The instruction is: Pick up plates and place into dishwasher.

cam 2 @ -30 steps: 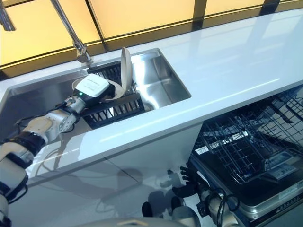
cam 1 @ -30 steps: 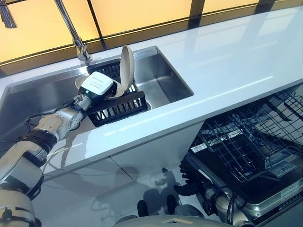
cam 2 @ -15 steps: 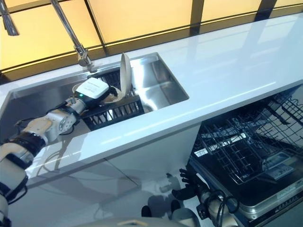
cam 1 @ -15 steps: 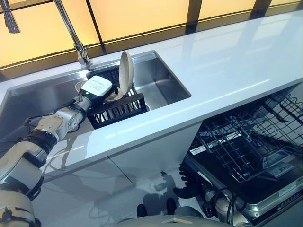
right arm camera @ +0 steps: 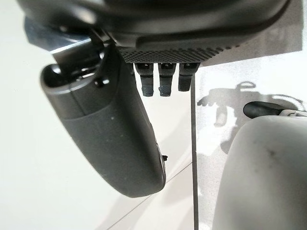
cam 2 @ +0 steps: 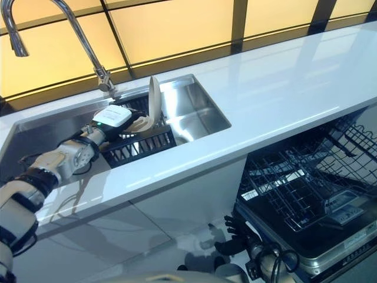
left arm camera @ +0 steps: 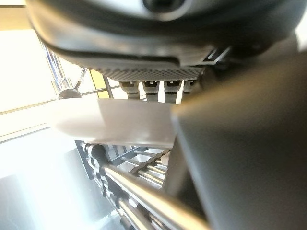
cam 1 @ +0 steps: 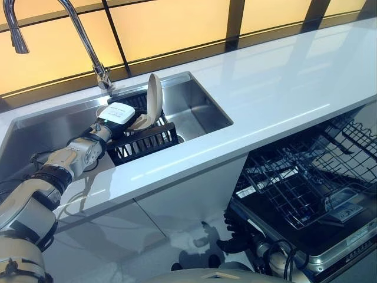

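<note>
The left hand (cam 1: 119, 114) has opened its fingers at a plate (cam 1: 140, 122) in the rack (cam 1: 144, 143), dishwasher (cam 1: 306, 183) still empty.

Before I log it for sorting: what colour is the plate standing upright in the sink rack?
Cream; the plate shows best in the left eye view.

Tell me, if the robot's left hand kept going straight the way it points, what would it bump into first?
Most likely the cream plate standing on edge in the black rack in the sink. The left hand already reaches at it, so there is hardly any gap, though depth is hard to judge.
</note>
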Robot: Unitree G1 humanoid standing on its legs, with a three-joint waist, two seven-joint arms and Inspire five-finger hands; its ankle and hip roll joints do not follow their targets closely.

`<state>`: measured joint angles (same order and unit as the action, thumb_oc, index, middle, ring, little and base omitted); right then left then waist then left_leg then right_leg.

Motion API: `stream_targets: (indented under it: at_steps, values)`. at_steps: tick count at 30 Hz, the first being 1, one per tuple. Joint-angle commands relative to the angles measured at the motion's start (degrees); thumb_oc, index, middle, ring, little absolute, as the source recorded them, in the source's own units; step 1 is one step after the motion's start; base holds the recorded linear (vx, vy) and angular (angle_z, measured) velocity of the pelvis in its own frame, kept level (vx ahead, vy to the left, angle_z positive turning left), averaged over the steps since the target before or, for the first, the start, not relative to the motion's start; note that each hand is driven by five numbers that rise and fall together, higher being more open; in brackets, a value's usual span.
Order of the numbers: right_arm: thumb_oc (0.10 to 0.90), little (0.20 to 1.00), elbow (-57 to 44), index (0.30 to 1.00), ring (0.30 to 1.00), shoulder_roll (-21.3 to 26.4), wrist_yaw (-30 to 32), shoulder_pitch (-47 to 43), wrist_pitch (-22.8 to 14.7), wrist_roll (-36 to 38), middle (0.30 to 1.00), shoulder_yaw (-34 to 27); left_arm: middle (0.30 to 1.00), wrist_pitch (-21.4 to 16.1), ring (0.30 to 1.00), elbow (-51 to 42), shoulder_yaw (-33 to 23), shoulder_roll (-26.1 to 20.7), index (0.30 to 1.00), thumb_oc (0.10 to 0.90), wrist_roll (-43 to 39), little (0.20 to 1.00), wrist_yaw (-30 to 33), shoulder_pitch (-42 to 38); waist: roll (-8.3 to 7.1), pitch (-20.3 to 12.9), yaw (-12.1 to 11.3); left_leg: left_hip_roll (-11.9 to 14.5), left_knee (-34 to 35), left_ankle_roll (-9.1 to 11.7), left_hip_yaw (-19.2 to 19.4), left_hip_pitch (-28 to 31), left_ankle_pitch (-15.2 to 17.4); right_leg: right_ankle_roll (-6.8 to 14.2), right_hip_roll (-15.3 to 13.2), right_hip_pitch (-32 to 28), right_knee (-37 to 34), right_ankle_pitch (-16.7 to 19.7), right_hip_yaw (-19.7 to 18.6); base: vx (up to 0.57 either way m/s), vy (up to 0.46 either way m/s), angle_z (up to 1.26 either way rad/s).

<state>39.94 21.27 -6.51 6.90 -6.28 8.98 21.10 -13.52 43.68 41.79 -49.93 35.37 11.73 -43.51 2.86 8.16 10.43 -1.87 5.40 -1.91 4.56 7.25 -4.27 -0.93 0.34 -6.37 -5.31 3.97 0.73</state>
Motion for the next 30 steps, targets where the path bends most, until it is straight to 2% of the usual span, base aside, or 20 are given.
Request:
stream_targets:
  at_steps: [1, 9, 12, 14, 16, 17, 19, 23, 24, 26, 27, 28, 29, 30]
  values:
    - [0.8, 0.9, -2.1, 0.9, 0.9, 1.82, -0.09, -1.45, -5.01, 0.86, 0.9, -0.02, 0.9, 3.34, 0.9, 5.1, -6.65, -0.12, 0.9, 0.8, -2.39, 0.9, 2.17, -5.57, 1.28, -1.81, 0.55, -3.11, -0.4, -2.05, 1.43, 2.48, 10.32, 3.25, 2.41, -2.04, 0.31, -6.02, -1.27, 0.0, 0.0, 0.0]
    - [0.8, 0.9, -1.97, 0.9, 0.9, 2.04, 0.11, -1.35, -5.12, 0.29, 0.9, 0.16, 0.9, 2.59, 0.9, 4.78, -5.83, -0.14, 0.9, 0.8, -1.64, 0.9, 0.51, -5.35, 1.31, -1.69, 0.58, -3.1, -0.4, -2.04, 1.55, 2.29, 10.18, 3.29, 2.39, -1.86, 0.31, -5.94, -1.35, 0.0, 0.0, 0.0]
    - [0.8, 0.9, -2.05, 0.9, 0.9, 1.85, 0.37, -1.47, -4.86, 0.42, 0.9, 0.34, 0.9, 5.27, 0.9, 2.08, -6.96, 1.07, 0.9, 0.8, -13.32, 0.9, -5.86, -4.95, 1.26, -1.54, 0.51, -3.13, -0.4, -2.09, 1.39, 2.38, 10.15, 3.3, 2.39, -1.96, 0.31, -5.97, -1.36, 0.0, 0.0, 0.0]
    - [0.8, 0.9, -2.33, 0.9, 0.9, 1.38, 0.61, -1.41, -4.64, 0.1, 0.9, 0.36, 0.9, 9.56, 0.9, -0.59, -11.13, 3.46, 0.9, 0.8, -23.96, 0.9, -9.84, -3.69, 1.17, -1.28, 0.24, -3.15, -0.4, -2.13, 1.1, 2.44, 10.09, 3.26, 2.42, -2.05, 0.31, -6.04, -1.26, 0.0, 0.0, 0.0]
    - [0.8, 0.9, -2.55, 0.9, 0.9, 0.81, 0.97, -1.29, -4.52, -0.41, 0.9, 0.38, 0.9, 9.7, 0.9, -0.17, -13.54, 5.0, 0.9, 0.8, -22.84, 0.9, -10.22, -3.2, 1.14, -1.21, 0.19, -3.15, -0.4, -2.14, 0.93, 2.53, 10.12, 3.29, 2.44, -2.2, 0.31, -6.16, -1.15, 0.0, 0.0, 0.0]
    - [0.8, 0.9, -2.58, 0.9, 0.9, 0.51, 1.18, -1.16, -4.71, -0.54, 0.9, 0.43, 0.9, 8.61, 0.9, 0.57, -14.05, 4.95, 0.9, 0.8, -19.59, 0.9, -9.55, -3.43, 1.08, -1.19, 0.19, -3.13, -0.4, -2.13, 0.89, 2.56, 10.11, 3.28, 2.41, -2.27, 0.31, -6.22, -1.05, 0.0, 0.0, 0.0]
    - [0.8, 0.9, -2.94, 0.9, 0.9, 0.55, 1.28, -1.07, -4.43, -0.37, 0.9, 0.48, 0.9, 7.32, 0.9, 0.96, -13.13, 3.74, 0.9, 0.8, -16.72, 0.9, -9.32, -4.34, 1.04, -1.36, 0.19, -3.13, -0.4, -2.09, 0.87, 2.51, 10.09, 3.31, 2.37, -2.24, 0.31, -6.25, -0.93, 0.0, 0.0, 0.0]
    - [0.8, 0.9, -3.7, 0.9, 0.9, 1.2, 0.95, -1.11, -3.58, -0.07, 0.9, 0.53, 0.9, 6.43, 0.9, -0.38, -9.74, 0.57, 0.9, 0.8, -12.09, 0.9, -8.94, -7.14, 1.16, -1.38, 0.19, -3.08, -0.4, -2.07, 1.05, 2.34, 10.04, 3.32, 2.35, -2.05, 0.31, -6.14, -0.77, 0.0, 0.0, 0.0]
    - [0.8, 0.9, -3.69, 0.9, 0.9, 1.54, 0.82, -1.13, -3.58, -0.09, 0.9, 0.58, 0.9, 5.68, 0.9, -1.37, -7.82, -0.78, 0.9, 0.8, -6.06, 0.9, -7.72, -8.44, 1.3, -1.35, 0.22, -3.08, -0.4, -2.07, 1.09, 2.32, 10.04, 3.32, 2.36, -2.02, 0.31, -6.11, -0.82, 0.0, 0.0, 0.0]
    - [0.8, 0.9, -3.82, 0.9, 0.9, 1.92, 0.84, -1.11, -3.54, 0.01, 0.9, 0.74, 0.9, 5.82, 0.9, -2.52, -5.09, -2.61, 0.9, 0.8, -5.72, 0.9, -7.94, -9.82, 1.48, -1.3, 0.32, -3.09, -0.4, -2.02, 1.09, 2.34, 10.0, 3.34, 2.33, -2.07, 0.31, -6.05, -0.81, 0.0, 0.0, 0.0]
    - [0.8, 0.9, -3.88, 0.9, 0.9, 2.15, 0.89, -1.08, -3.59, 0.18, 0.9, 0.89, 0.9, 7.3, 0.9, -3.46, -3.95, -3.47, 0.9, 0.8, -12.38, 0.9, -9.38, -10.48, 1.53, -1.25, 0.33, -3.11, -0.4, -1.99, 1.07, 2.36, 9.98, 3.35, 2.28, -2.09, 0.31, -6.02, -0.84, 0.0, 0.0, 0.0]
    - [0.8, 0.9, -3.72, 0.9, 0.9, 2.15, 0.88, -1.1, -3.8, 0.3, 0.9, 0.82, 0.9, 13.37, 0.9, -6.25, -5.93, -2.97, 0.9, 0.8, -31.08, 0.9, -12.66, -9.57, 1.48, -1.1, 0.18, -3.13, -0.4, -1.98, 0.99, 2.41, 9.93, 3.33, 2.29, -2.14, 0.31, -5.99, -0.93, 0.0, 0.0, 0.0]
    - [0.8, 0.9, -3.49, 0.9, 0.9, 1.63, 1.29, -1.18, -3.88, 0.09, 0.9, 0.79, 0.9, 17.75, 0.9, -7.62, -11.5, 0.97, 0.9, 0.8, -37.62, 0.9, -14.11, -6.62, 1.45, -0.94, 0.0, -3.21, -0.4, -2.04, 0.56, 2.59, 10.01, 3.32, 2.35, -2.36, 0.31, -6.21, -0.86, 0.0, -0.004, 0.04]
    - [0.8, 0.9, -2.7, 0.9, 0.9, 0.43, 2.07, -1.41, -4.25, -0.52, 0.9, 0.99, 0.9, 17.67, 0.9, -5.86, -16.04, 5.2, 0.9, 0.8, -41.51, 0.9, -14.29, -4.22, 1.34, -0.85, -0.3, -3.22, -0.4, -2.05, 0.23, 2.74, 10.01, 3.28, 2.39, -2.61, 0.31, -6.4, -0.82, 0.01, -0.011, 0.05]
